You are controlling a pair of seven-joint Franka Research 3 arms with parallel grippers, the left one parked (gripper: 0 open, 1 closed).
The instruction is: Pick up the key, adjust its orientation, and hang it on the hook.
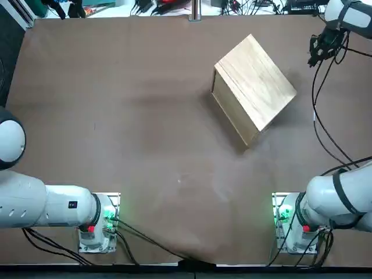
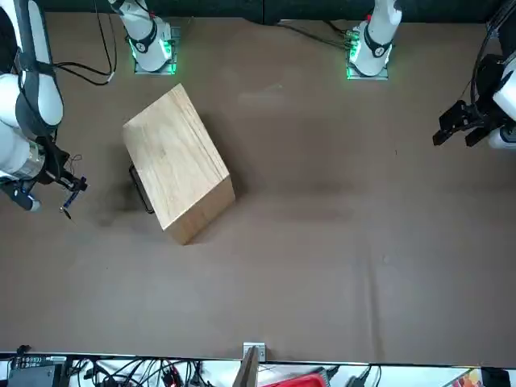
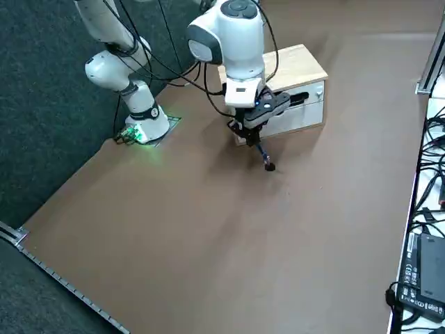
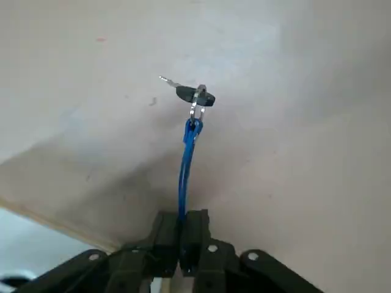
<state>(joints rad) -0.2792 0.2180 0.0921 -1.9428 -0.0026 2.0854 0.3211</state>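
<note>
the right arm reaches out over the table, its wrist hanging beside the wooden box. in the right side view its last white segment drops almost straight down, with the dark right gripper at its lower end, in front of the box's white side. in the front view the same gripper leans down and inward, its tip aimed toward the table, apart from the box and on the side where the box's dark handle sticks out. in the top view it sits near the upper right corner, to the right of the box, and a black cable loops down from it.

the two fingers are drawn together, closed on the end of a blue strap that runs out from between the tips. a metal ring joins the strap's far end to the key, which has a dark head and a thin metal blade. the key hangs below the gripper on this strap, beyond the fingertips, and the fingers do not touch it. in the right side view the strap slants a little away from the gripper, with the key as a dark bit at its end.
</note>
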